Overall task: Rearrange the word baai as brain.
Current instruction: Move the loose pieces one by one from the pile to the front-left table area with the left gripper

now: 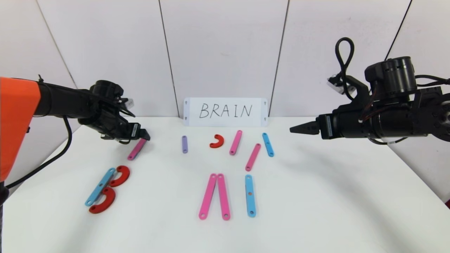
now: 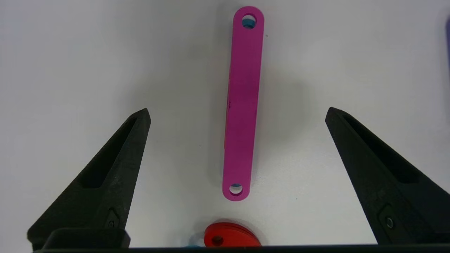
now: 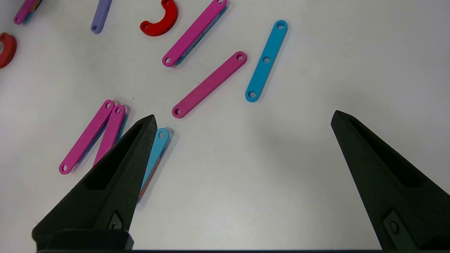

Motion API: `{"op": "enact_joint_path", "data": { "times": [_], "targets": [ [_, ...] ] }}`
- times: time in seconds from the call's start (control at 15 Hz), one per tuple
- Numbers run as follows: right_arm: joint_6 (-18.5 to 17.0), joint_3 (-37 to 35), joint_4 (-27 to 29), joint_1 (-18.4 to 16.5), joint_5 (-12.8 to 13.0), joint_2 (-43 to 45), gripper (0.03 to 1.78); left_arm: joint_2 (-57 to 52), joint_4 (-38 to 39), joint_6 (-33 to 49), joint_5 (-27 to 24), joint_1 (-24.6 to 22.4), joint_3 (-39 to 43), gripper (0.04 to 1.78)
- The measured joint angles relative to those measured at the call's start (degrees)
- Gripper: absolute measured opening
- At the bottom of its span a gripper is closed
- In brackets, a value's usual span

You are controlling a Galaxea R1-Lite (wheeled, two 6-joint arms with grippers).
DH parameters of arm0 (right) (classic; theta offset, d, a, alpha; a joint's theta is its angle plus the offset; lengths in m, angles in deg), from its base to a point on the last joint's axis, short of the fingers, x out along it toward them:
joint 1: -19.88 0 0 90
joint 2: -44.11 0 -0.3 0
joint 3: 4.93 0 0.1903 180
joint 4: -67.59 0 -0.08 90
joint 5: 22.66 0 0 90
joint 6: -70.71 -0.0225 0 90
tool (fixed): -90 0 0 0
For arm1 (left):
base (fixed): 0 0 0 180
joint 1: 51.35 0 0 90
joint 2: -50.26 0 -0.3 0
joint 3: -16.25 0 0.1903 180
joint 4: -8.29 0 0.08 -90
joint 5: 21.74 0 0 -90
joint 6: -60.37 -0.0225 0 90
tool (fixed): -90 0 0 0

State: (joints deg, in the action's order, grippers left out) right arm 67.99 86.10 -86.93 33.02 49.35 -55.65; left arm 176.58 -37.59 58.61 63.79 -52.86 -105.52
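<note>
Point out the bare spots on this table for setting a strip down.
Bare: the near table edge in front of the pink pair, and the right side beyond the blue strips. Crowded: below the card, and the left around the red curves.

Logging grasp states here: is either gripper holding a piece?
No. The left gripper is open over a pink strip; the right gripper is open, empty.

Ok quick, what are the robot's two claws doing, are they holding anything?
Left gripper: open, holding nothing, over a pink strip on the table.
Right gripper: open, holding nothing, above the table.
</note>
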Motion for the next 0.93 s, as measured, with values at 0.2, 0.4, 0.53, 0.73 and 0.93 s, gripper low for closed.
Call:
{"op": "enact_joint_path", "data": {
  "times": [0.2,0.4,0.53,0.73,0.93],
  "targets": [
    [0.0,0.0,0.0,0.0,0.0,-0.1,1.74,2.5,-0.8,0.1,0.2,-0.5,-0.8,1.74],
    [0.0,0.0,0.0,0.0,0.1,-0.2,1.74,3.6,-1.7,0.2,0.3,-0.5,-1.0,1.74],
    [0.1,0.0,0.0,0.0,0.1,-0.3,1.74,3.9,-1.8,0.2,0.4,-0.5,-1.2,1.74],
    [0.1,0.0,0.0,0.0,0.2,-0.3,1.74,4.1,-1.8,0.2,0.6,-0.4,-1.3,1.74],
    [0.2,0.0,0.1,0.0,0.2,-0.3,1.74,4.1,-1.9,0.4,0.9,-0.2,-1.3,1.71]
  ]
}}
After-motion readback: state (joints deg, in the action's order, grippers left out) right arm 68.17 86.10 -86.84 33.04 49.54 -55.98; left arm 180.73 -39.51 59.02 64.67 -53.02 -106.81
